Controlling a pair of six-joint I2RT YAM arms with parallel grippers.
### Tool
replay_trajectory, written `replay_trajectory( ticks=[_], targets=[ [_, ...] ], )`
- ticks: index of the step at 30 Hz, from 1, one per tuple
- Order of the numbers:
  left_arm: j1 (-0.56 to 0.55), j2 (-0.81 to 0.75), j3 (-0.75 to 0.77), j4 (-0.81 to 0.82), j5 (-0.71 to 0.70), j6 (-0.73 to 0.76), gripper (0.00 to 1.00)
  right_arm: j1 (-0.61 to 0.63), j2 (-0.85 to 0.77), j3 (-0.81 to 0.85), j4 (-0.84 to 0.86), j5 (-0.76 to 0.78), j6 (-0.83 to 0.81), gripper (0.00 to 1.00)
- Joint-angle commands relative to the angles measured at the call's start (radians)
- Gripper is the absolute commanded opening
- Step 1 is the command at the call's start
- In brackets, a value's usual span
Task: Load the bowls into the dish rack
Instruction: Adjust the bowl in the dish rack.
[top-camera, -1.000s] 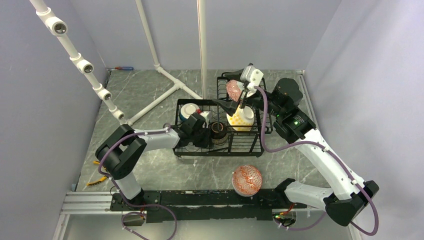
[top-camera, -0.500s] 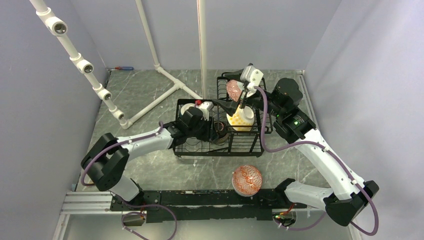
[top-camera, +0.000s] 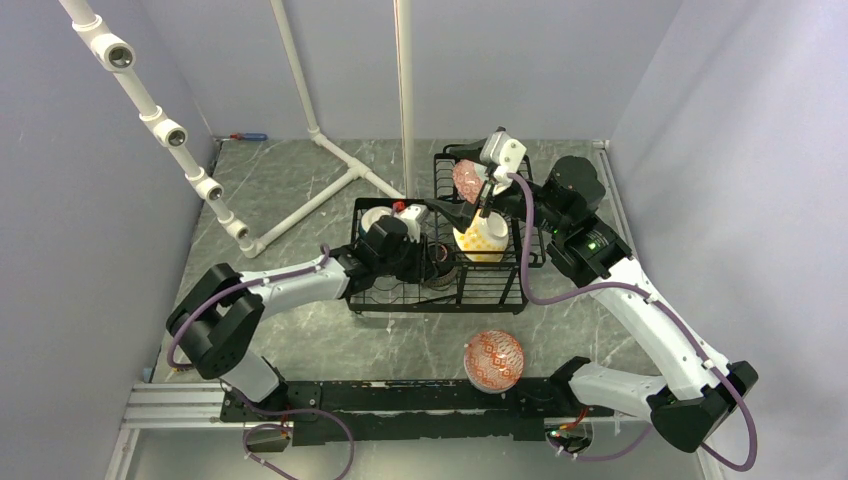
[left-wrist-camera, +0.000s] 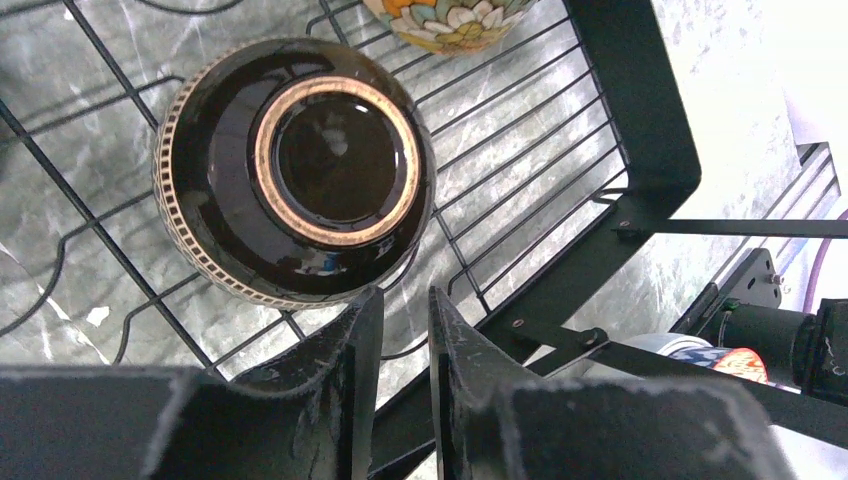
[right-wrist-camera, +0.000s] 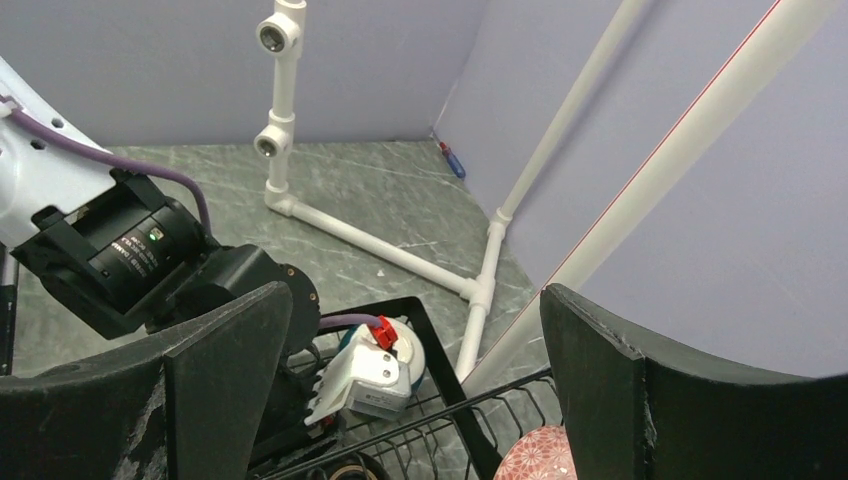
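Observation:
The black wire dish rack (top-camera: 490, 290) stands mid-table, with a raised basket (top-camera: 525, 195) at its back right. In the lower tray are an upturned dark bowl and a teal-and-white bowl (top-camera: 376, 217), half hidden by my left wrist. A pink bowl (top-camera: 465, 182) and a yellow-dotted bowl sit in the raised basket. A red-patterned bowl (top-camera: 495, 360) lies on the table in front. My left gripper (left-wrist-camera: 402, 305) is empty, its jaws a narrow slit apart, just beside the dark bowl (left-wrist-camera: 295, 170). My right gripper (right-wrist-camera: 415, 300) is wide open and empty above the rack, with the pink bowl (right-wrist-camera: 535, 458) below it.
A white pipe frame (top-camera: 330, 185) runs across the back left of the table, with an upright pole (top-camera: 405, 100) just behind the rack. A small screwdriver (top-camera: 246, 136) lies by the back wall. Purple walls close in on both sides.
My left arm has risen a little beside the dark bowl. The right arm and the bowls have not moved.

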Motion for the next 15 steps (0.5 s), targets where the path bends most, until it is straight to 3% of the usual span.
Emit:
replay_trajectory(
  ticks=[1, 15],
  targets=[
    [-0.003, 0.027, -0.035, 0.087, 0.028, -0.055, 0.27, -0.004, -0.020, -0.001, 0.013, 0.007, -0.011, 1.00],
    [0.014, 0.164, 0.038, 0.168, 0.007, -0.086, 0.29, -0.004, -0.026, 0.005, 0.002, 0.004, -0.016, 1.00]
  ],
)
